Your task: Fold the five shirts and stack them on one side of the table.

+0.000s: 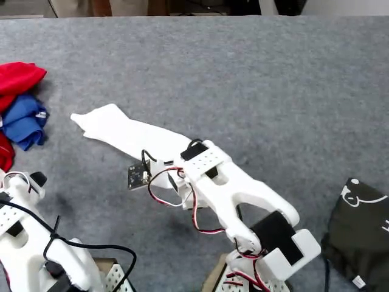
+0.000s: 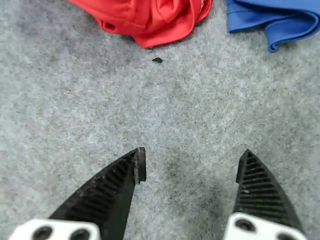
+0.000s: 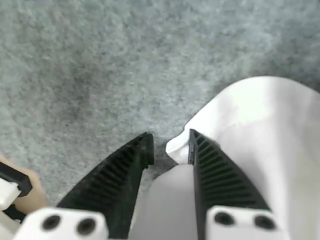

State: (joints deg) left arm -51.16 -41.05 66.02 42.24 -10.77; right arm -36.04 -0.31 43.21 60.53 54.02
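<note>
Table (image 1: 273, 73) is grey felt-like cloth and fills almost all of your high view. Past its far edge you get a thin strip of the room, floor and furniture bases, too cropped to tell more.

Right arm (image 1: 237, 194) stretches from the near edge toward the table's middle. Left arm (image 1: 24, 243) sits at the near left corner.

White shirt (image 1: 121, 135) lies mid-table as a long narrow band. It runs from the right arm's wrist out toward the far left.

Black shirt (image 1: 361, 234), with a white print, lies flat at the near right edge, well apart from the white one.

Red shirt (image 1: 18, 76) and blue shirt (image 1: 24, 121) are crumpled at the left edge, touching, red on the far side. More red cloth shows just nearer than the blue; you can't tell whether it's the same shirt.

Right gripper (image 3: 170, 145) is at the white shirt's near end. Its jaws are about half open with cloth between them.

Left gripper (image 2: 192, 162) is spread wide over bare table, near the red and blue shirts and not touching them.

A dark speck (image 2: 157, 60) lies on the table just beside the red shirt.
</note>
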